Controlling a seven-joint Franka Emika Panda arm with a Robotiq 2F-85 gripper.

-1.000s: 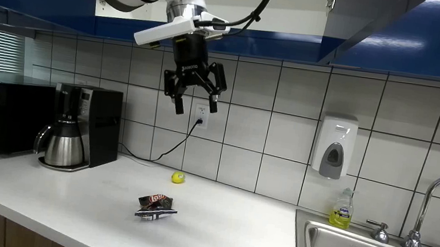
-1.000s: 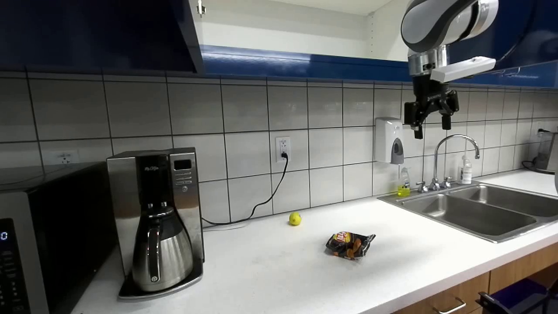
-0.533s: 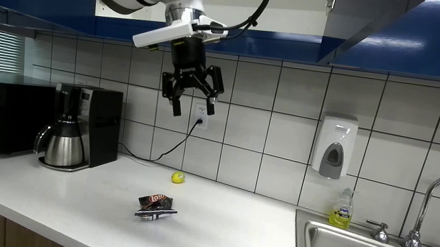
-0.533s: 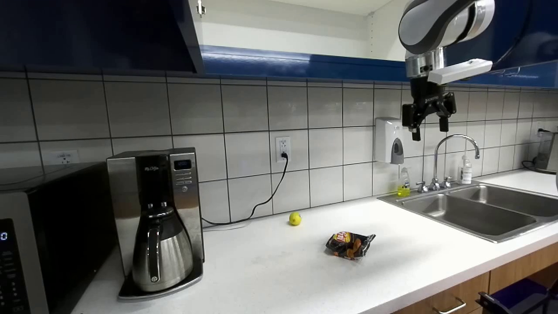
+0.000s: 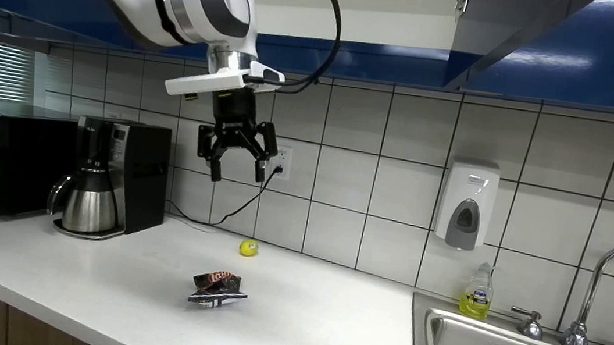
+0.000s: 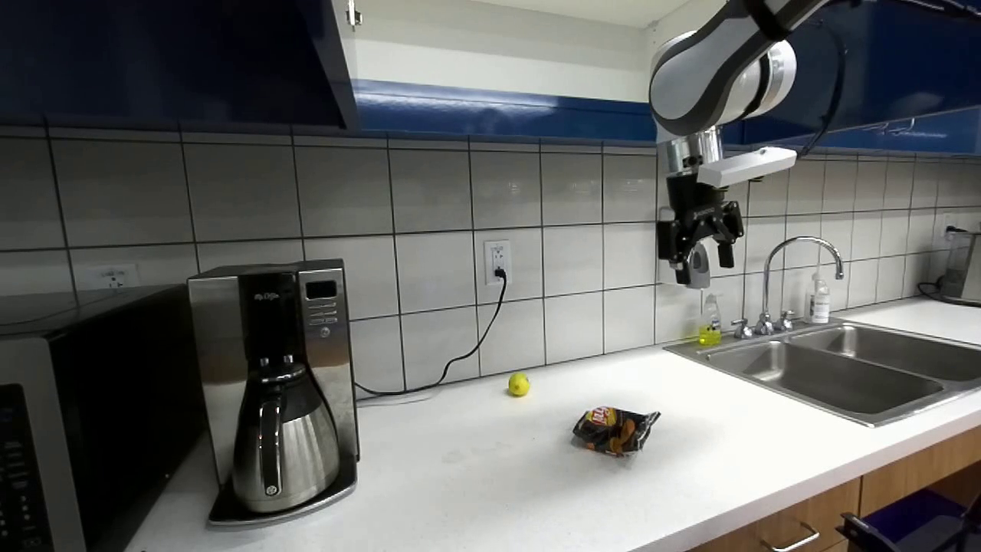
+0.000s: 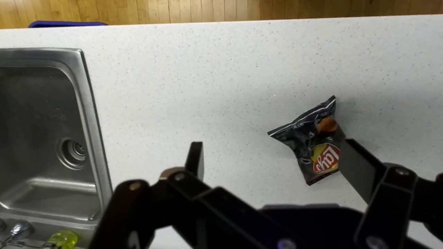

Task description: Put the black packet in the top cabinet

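The black packet [image 5: 218,289] lies on the white counter in both exterior views [image 6: 615,431]. In the wrist view the packet [image 7: 313,145] is dark and crinkled with a red-yellow logo, and the right finger overlaps its edge. My gripper [image 5: 238,173] is open and empty, pointing down, well above the counter and the packet. It also shows in an exterior view [image 6: 703,267] in front of the soap dispenser. In the wrist view its fingers [image 7: 272,155] are wide apart. The top cabinet [image 6: 498,111] is open above, with a white interior and blue doors; the arm covers part of it [image 5: 356,61].
A yellow ball [image 5: 248,247] sits near the tiled wall. A coffee maker [image 6: 276,383] and a microwave [image 5: 4,159] stand at one end of the counter. The sink [image 6: 812,376], faucet [image 6: 797,241], dish soap [image 5: 477,296] and soap dispenser [image 5: 467,204] are at the other.
My gripper has moved down and to the left in both exterior views, mostly in the last half second. It stays open. The packet, ball and cabinet have not moved.
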